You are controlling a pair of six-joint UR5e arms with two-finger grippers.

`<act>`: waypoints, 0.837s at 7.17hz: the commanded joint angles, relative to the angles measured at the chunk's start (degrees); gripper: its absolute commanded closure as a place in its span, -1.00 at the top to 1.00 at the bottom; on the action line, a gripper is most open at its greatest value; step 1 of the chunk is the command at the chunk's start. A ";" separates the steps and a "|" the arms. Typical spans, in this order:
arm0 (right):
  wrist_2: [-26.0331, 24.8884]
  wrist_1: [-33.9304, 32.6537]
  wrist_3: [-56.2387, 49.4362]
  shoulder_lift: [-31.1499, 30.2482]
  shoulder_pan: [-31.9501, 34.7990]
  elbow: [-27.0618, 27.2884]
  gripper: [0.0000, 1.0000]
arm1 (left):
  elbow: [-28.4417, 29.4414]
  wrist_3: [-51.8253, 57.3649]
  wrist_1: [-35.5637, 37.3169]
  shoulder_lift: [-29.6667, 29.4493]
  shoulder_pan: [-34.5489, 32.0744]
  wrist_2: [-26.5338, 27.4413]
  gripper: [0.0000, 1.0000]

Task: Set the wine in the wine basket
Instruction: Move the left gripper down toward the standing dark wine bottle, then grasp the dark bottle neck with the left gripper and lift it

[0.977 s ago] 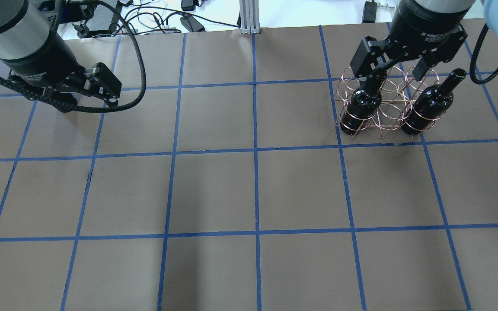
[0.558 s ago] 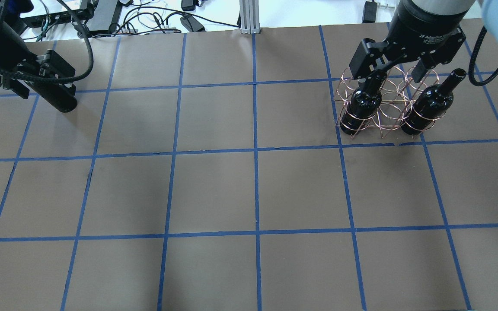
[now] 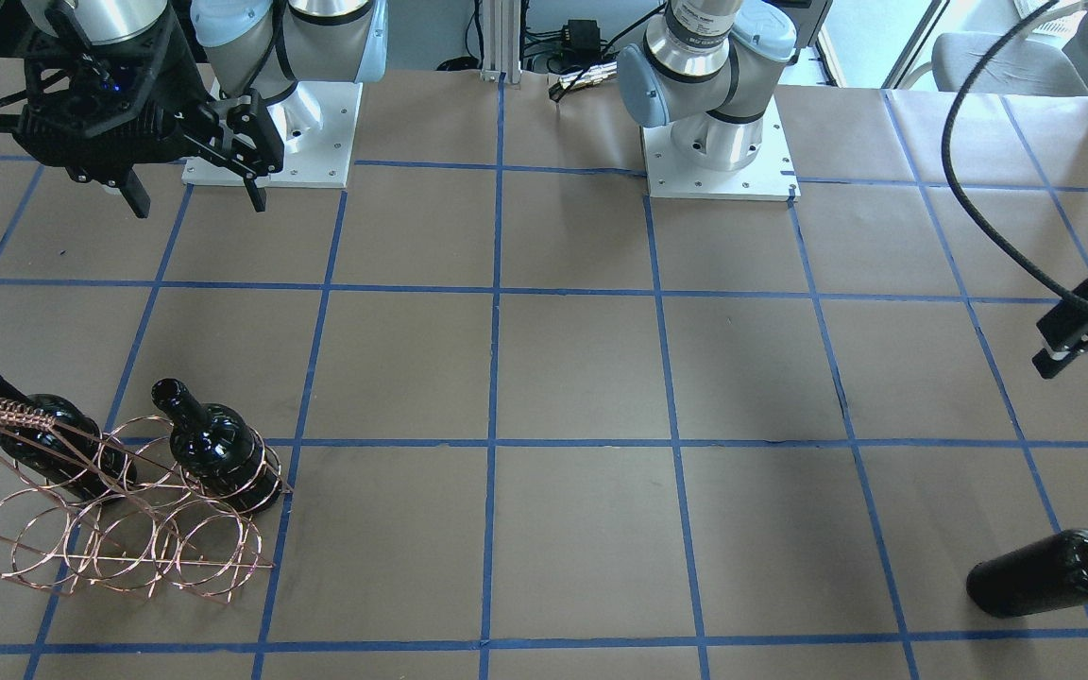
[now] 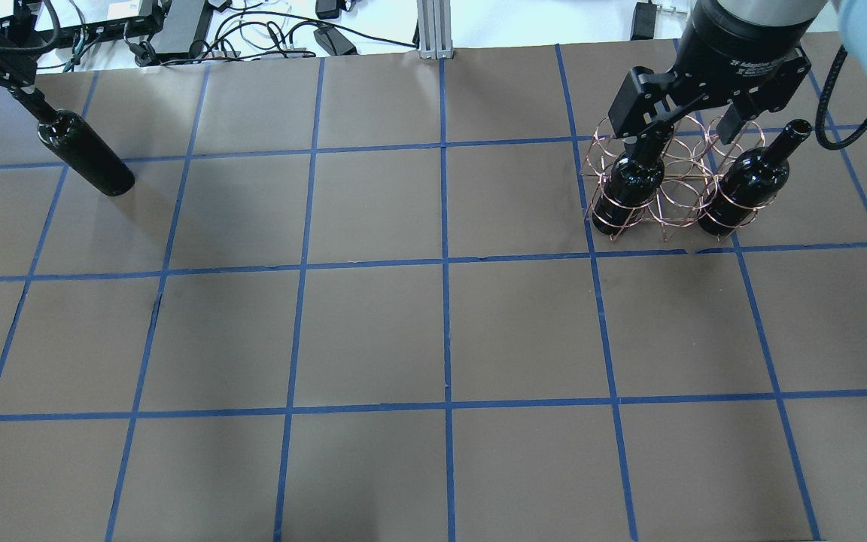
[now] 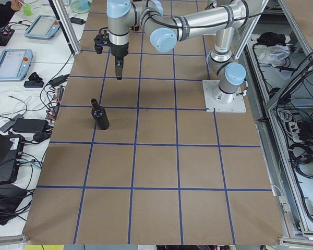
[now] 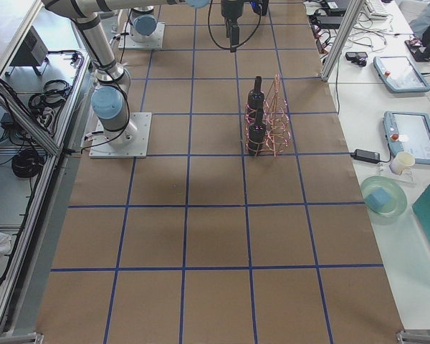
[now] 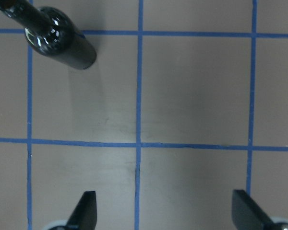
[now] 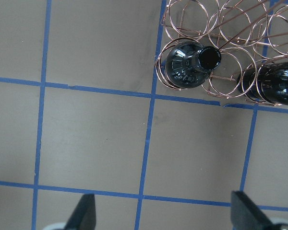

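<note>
The remaining wine (image 4: 87,154) stands upright far from the wine basket (image 3: 1,410), off-centre of the left gripper (image 7: 164,206), whose fingers are spread wide and empty. Closing there could tip the glossy bottle or let it slip. The right gripper (image 3: 196,203), also wide and empty, hangs near the basket and may obstruct delivery.

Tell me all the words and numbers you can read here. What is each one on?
"2F Adaptive": white print on the body of the right gripper in the overhead view; the rest of that line is too blurred to read.
Print on the left arm: too small to read.
Tablets beside the table: screens too small to read.
Bottles: no labels or words on them.
</note>
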 commanded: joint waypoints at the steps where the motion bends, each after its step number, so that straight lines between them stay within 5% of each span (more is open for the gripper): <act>1: 0.00 0.00 0.00 0.03 -0.01 0.04 0.98 | 6.03 1.92 2.53 -7.43 2.50 -0.85 1.00; 6: 0.00 0.00 0.00 0.03 0.08 0.04 0.98 | 9.83 2.72 9.83 -17.47 2.60 -3.72 1.00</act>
